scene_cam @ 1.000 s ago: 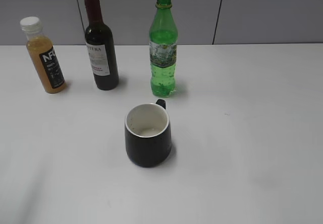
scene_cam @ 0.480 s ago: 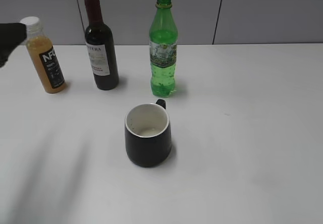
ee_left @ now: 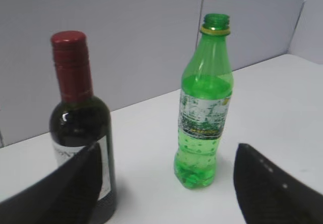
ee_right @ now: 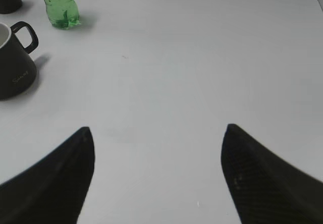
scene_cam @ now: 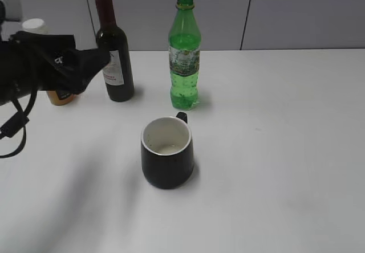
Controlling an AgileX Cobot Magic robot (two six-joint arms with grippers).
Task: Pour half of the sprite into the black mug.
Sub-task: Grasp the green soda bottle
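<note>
The sprite (scene_cam: 184,53) is a green bottle with no cap, upright at the back of the table. It also shows in the left wrist view (ee_left: 204,108) and the right wrist view (ee_right: 58,2). The black mug (scene_cam: 167,152) stands in front of it, white inside, handle toward the bottle; it shows in the right wrist view (ee_right: 15,65) too. My left gripper (scene_cam: 94,59) is open and empty, in the air at the left, in front of the wine bottle (scene_cam: 114,53). In its own wrist view (ee_left: 166,153) the sprite stands ahead between its fingers. My right gripper (ee_right: 157,133) is open and empty over bare table.
The dark wine bottle (ee_left: 81,128) stands left of the sprite. An orange juice bottle (scene_cam: 37,26) with a white cap is mostly hidden behind my left arm. A grey wall runs behind the white table (scene_cam: 274,150).
My left arm has come in from the left edge and moved right, now covering the juice bottle and reaching the wine bottle. Bottles and mug have not moved.
</note>
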